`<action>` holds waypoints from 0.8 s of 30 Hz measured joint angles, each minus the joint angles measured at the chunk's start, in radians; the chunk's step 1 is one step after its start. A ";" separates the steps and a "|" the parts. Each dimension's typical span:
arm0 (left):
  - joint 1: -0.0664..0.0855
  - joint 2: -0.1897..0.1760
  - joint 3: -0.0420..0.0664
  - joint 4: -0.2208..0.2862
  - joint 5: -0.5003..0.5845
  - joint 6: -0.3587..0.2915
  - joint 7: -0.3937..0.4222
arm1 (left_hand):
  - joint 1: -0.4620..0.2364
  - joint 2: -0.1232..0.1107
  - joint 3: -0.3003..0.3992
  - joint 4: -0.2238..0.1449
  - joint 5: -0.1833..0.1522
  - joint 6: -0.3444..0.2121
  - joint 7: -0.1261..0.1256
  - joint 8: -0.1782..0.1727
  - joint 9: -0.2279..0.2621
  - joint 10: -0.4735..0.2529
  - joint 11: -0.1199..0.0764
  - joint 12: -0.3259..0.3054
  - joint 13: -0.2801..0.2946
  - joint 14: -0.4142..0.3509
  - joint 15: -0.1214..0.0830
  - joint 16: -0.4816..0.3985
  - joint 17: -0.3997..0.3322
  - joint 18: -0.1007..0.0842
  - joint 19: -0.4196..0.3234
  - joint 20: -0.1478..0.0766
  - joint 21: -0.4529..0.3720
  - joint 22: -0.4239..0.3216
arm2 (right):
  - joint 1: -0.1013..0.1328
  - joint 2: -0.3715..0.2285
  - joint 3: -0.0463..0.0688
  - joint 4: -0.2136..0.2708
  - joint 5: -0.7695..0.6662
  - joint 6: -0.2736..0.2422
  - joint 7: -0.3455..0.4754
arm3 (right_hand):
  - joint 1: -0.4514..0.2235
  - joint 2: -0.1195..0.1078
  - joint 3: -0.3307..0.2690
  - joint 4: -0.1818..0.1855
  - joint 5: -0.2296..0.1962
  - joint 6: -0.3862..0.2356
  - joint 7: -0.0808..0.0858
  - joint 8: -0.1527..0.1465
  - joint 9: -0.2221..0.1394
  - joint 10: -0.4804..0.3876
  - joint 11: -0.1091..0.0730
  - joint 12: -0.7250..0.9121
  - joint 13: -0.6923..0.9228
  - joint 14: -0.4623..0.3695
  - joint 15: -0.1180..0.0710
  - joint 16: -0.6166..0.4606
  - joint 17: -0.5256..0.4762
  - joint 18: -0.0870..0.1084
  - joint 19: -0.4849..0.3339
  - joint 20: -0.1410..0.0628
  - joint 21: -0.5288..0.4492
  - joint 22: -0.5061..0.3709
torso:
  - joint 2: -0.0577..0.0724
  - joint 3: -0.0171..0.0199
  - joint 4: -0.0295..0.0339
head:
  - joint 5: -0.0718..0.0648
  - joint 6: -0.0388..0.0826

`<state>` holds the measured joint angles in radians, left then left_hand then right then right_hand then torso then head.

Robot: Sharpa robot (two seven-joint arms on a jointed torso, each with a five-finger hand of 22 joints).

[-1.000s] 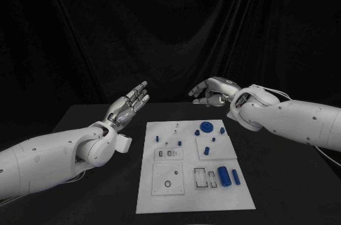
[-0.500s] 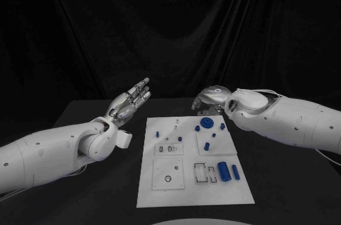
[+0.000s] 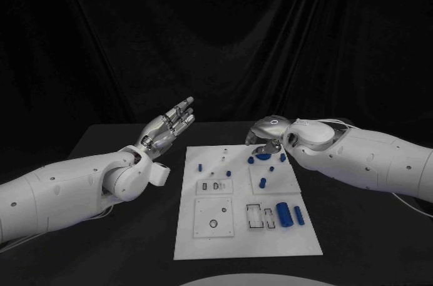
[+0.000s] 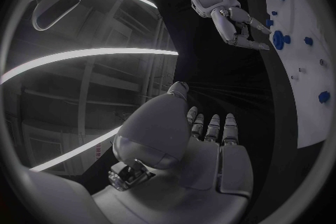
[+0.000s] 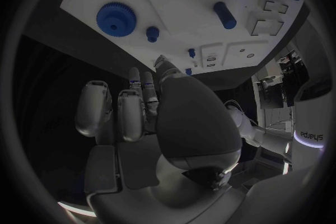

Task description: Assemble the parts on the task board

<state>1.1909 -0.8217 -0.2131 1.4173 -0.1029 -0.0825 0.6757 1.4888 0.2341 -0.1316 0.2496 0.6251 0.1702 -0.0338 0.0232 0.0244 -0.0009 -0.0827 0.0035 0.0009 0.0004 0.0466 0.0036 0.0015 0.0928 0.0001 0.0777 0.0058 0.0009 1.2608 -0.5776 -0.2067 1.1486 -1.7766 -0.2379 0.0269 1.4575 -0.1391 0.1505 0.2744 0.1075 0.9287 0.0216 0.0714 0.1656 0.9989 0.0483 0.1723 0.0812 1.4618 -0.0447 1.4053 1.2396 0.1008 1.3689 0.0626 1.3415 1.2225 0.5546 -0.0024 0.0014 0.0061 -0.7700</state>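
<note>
Task board [image 3: 236, 248]: white rectangular plate, centre of the black table [image 3: 108, 236]; recessed slots and holes on its near half. Parts: blue gear [image 3: 263, 156] at the far edge, small blue pegs [image 3: 263, 182] mid-board, two blue cylinders [image 3: 283, 214] near right. Right hand [image 3: 267, 131]: above the gear, fingers apart and bent downward, holding nothing. Left hand [image 3: 169, 127]: raised left of the board, fingers straight, empty.

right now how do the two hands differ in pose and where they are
The left hand is raised off the board's left side with fingers stretched straight and apart, over bare table; the right hand is lowered over the far end of the task board, fingers curled downward just above the blue gear. The left hand is away from any part; the right hangs close to the gear. Both hold nothing.
</note>
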 measured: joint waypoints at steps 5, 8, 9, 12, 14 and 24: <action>-0.002 0.002 0.000 -0.005 -0.009 0.014 0.000 | 0.000 0.000 0.002 0.002 0.000 0.005 0.005 0.000 0.001 0.000 0.000 0.000 0.000 0.000 0.000 0.000 0.000 0.000 -0.001 0.007 0.000 0.000 | -0.006 0.004 0.000 -0.009 -0.005 0.000 0.002 | 0.005 0.001 0.007 -0.007 0.036 -0.010 -0.001 -0.004 0.000 -0.010 0.002 0.000 0.000 0.000 0.000 0.000 -0.011 0.000 0.000 0.000 0.000 0.001 | 0.000 -0.0001 0.0000 | -0.001 -0.003; -0.003 0.002 0.000 -0.007 -0.017 0.020 0.000 | 0.000 0.000 0.005 0.000 0.000 0.012 0.006 0.000 0.001 0.000 0.000 0.000 0.000 0.000 0.000 0.000 0.000 0.000 0.003 0.010 0.000 0.000 | -0.008 0.007 0.000 -0.013 -0.007 0.000 0.003 | 0.010 0.001 0.007 -0.007 0.043 -0.010 -0.001 -0.004 0.000 -0.016 0.000 -0.004 0.000 0.000 0.000 0.000 -0.014 0.000 0.000 0.000 0.000 0.002 | 0.000 -0.0002 -0.0001 | 0.000 -0.005; -0.004 0.003 0.000 -0.008 -0.020 0.023 0.000 | 0.000 0.000 0.005 0.000 0.000 0.012 0.005 0.000 0.001 0.000 0.000 0.000 0.000 0.000 0.000 0.000 0.000 0.000 0.003 0.010 0.000 0.000 | -0.009 0.008 0.000 -0.015 -0.007 0.000 0.004 | 0.010 0.001 0.010 -0.010 0.043 -0.012 0.001 -0.004 0.000 -0.019 0.001 -0.004 0.000 0.000 0.000 0.000 -0.015 0.000 0.000 0.000 0.000 0.002 | 0.000 -0.0002 -0.0001 | 0.000 -0.005; -0.006 0.003 0.000 -0.010 -0.028 0.030 0.000 | 0.003 0.003 0.005 0.000 0.000 0.012 0.005 0.000 0.001 0.003 0.003 0.000 0.000 0.000 0.000 0.000 0.000 0.000 -0.001 0.014 0.000 0.000 | -0.013 0.014 0.000 -0.021 -0.008 0.002 0.004 | 0.017 0.000 0.018 -0.018 0.077 -0.022 -0.003 -0.004 0.000 -0.033 0.003 -0.010 0.000 0.000 0.000 -0.006 -0.024 0.000 -0.002 -0.002 0.000 0.002 | 0.000 -0.0002 -0.0001 | 0.001 -0.008; -0.006 0.003 0.000 -0.011 -0.032 0.033 0.000 | 0.003 0.003 0.005 0.000 0.000 0.012 0.005 0.000 0.001 0.003 0.003 0.000 0.000 0.000 0.000 0.000 0.000 0.000 -0.001 0.014 0.000 0.000 | -0.015 0.017 0.000 -0.025 -0.009 0.006 0.004 | 0.020 -0.001 0.022 -0.021 0.094 -0.024 -0.005 -0.004 0.000 -0.034 0.002 -0.010 0.000 0.000 0.000 -0.006 -0.027 0.000 -0.008 0.000 0.000 0.002 | 0.000 -0.0002 -0.0001 | 0.001 -0.008; -0.010 0.001 0.000 -0.015 -0.044 0.047 0.000 | 0.003 0.003 0.008 -0.003 0.000 0.012 0.005 0.000 0.002 -0.001 0.006 0.000 0.000 -0.004 0.004 0.000 -0.001 0.000 -0.001 0.014 0.000 0.000 | -0.032 0.032 0.000 -0.050 -0.010 0.037 0.004 | 0.030 -0.003 0.039 -0.028 0.139 -0.023 -0.005 -0.004 0.002 -0.034 0.002 -0.010 0.001 0.000 0.000 -0.012 -0.039 0.000 -0.015 0.000 -0.004 -0.004 | 0.000 -0.0003 -0.0001 | 0.009 -0.016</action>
<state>1.1813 -0.8211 -0.2132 1.4023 -0.1473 -0.0359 0.6760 1.4920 0.2374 -0.1234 0.2468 0.6251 0.1826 -0.0285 0.0232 0.0263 -0.0017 -0.0764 0.0035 0.0013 -0.0033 0.0502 0.0036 0.0009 0.0927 -0.0008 0.0913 0.0058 0.0012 1.2288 -0.5454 -0.2063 1.0983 -1.7868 -0.2008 0.0307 1.4870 -0.1418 0.1893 0.2468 0.2465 0.9052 0.0168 0.0674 0.1677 0.9645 0.0503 0.1625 0.0826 1.4617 -0.0447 1.3936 1.2004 0.1013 1.3542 0.0628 1.3371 1.2183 0.5544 -0.0027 0.0013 0.0151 -0.7862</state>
